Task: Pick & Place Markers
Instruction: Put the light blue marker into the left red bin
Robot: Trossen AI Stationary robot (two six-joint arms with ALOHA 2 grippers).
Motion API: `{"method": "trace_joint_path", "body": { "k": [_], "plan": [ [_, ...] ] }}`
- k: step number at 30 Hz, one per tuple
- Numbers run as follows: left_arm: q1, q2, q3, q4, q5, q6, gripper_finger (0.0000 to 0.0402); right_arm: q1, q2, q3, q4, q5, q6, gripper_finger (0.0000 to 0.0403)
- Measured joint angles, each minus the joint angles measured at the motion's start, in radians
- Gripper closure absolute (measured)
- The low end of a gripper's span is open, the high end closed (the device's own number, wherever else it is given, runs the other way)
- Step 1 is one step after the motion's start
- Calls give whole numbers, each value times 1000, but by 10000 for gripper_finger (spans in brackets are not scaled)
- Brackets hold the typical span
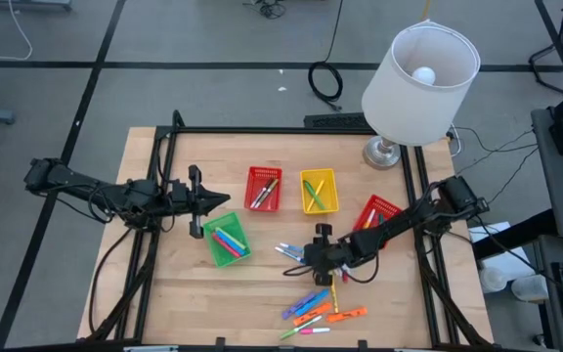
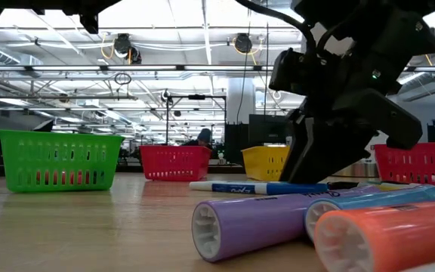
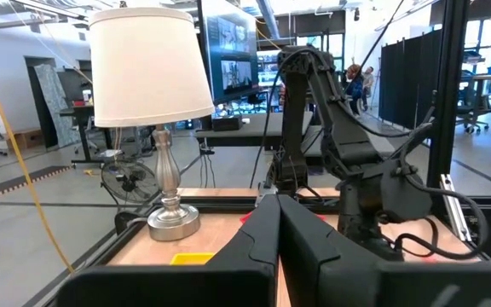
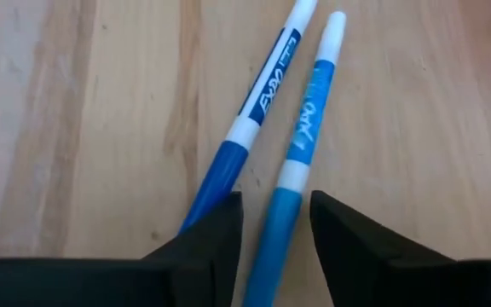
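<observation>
Two blue markers lie side by side on the wooden table: a dark blue one (image 4: 254,102) and a light blue one (image 4: 301,136). My right gripper (image 4: 275,226) has come down over them near the table's middle (image 1: 311,256), open. Its fingers stand on either side of the light blue marker's near end, with a strip of wood showing on each side. One finger (image 4: 216,230) hides the dark blue marker's end. Several more markers (image 1: 321,308) lie loose toward the near edge. My left gripper (image 1: 203,202) hovers shut beside the green basket (image 1: 227,240).
A red basket (image 1: 263,188) and a yellow basket (image 1: 319,191) stand at the back middle, each with markers in it. Another red basket (image 1: 377,217) sits under my right arm. A lamp (image 1: 418,73) stands at the far right corner. Purple and orange markers (image 2: 263,223) lie nearest the low camera.
</observation>
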Motion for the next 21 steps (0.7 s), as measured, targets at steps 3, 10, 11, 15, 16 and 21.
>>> {"method": "trace_joint_path", "body": {
  "k": [3, 10, 11, 15, 16, 21],
  "plan": [
    [0, 0, 0, 0, 0, 0, 396, -19, -1, -30, 45, -30, 11, 290],
    [0, 0, 0, 0, 0, 4, 396, -44, 2, -43, 51, -75, 6, 336],
    [0, 0, 0, 0, 0, 4, 396, -47, 2, -43, 50, -81, 4, 344],
    [0, 0, 0, 0, 0, 5, 396, -59, 2, -43, 49, -84, 4, 382],
    [0, 0, 0, 0, 0, 4, 396, -62, 3, -43, 49, -84, 4, 382],
    [0, 0, 0, -1, 0, 3, 396, -67, 4, -44, 51, -43, 7, 381]
  ]
}}
